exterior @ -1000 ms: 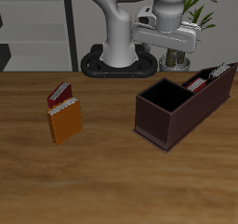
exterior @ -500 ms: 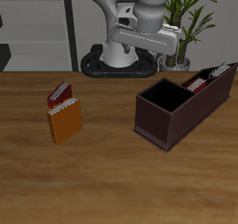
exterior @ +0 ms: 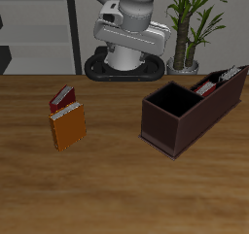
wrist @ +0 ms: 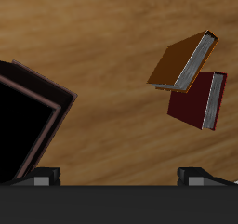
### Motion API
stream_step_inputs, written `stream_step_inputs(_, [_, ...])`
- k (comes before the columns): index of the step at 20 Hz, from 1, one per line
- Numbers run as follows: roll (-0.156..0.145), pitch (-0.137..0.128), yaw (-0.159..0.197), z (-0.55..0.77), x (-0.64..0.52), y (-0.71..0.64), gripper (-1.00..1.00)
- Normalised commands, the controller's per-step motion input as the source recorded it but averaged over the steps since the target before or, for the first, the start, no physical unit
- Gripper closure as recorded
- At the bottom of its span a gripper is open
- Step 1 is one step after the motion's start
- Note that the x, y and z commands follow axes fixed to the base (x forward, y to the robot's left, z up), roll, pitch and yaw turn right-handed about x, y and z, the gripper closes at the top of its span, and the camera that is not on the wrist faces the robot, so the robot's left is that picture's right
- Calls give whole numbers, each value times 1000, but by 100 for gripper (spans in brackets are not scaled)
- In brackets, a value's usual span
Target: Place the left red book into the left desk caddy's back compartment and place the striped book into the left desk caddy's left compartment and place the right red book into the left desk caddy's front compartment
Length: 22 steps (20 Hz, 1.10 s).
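hand: my hand (wrist: 121, 178) hangs high over the counter (exterior: 117, 180), fingers (wrist: 46, 177) spread wide with nothing between them.
target: the left red book (exterior: 63, 95) lies on the counter, touching the far end of the orange book (exterior: 68, 128).
direction: in the exterior view the book sits at about 7 o'clock from my hand, well apart and far below.
long axis: it seems to run from 2 to 8 o'clock in that view, page edges away from the orange book.
goal: the left desk caddy (exterior: 180, 126) lies at 3 o'clock from the book; its large compartment is open and dark.
already stowed: the right red book (exterior: 207, 83) and the striped book (exterior: 231, 75) stand in the caddy's far slots.
next, as I judge: swing toward 7 o'clock, turn the fingers across the short side, descend.
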Motion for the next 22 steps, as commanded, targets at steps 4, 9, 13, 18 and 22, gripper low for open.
stream_step_inputs(4, [12, -27, 50, 47, -70, -366, -100])
stream_step_inputs(9, [72, 25, 79, -12, 31, -550, -100])
stream_step_inputs(13, [-9, 18, 24, -45, 20, -431, -100])
stream_step_inputs(18, [-33, 7, 58, -43, -7, -509, -100])
stream_step_inputs(22, [-26, -10, 5, 14, -28, -312, -100])
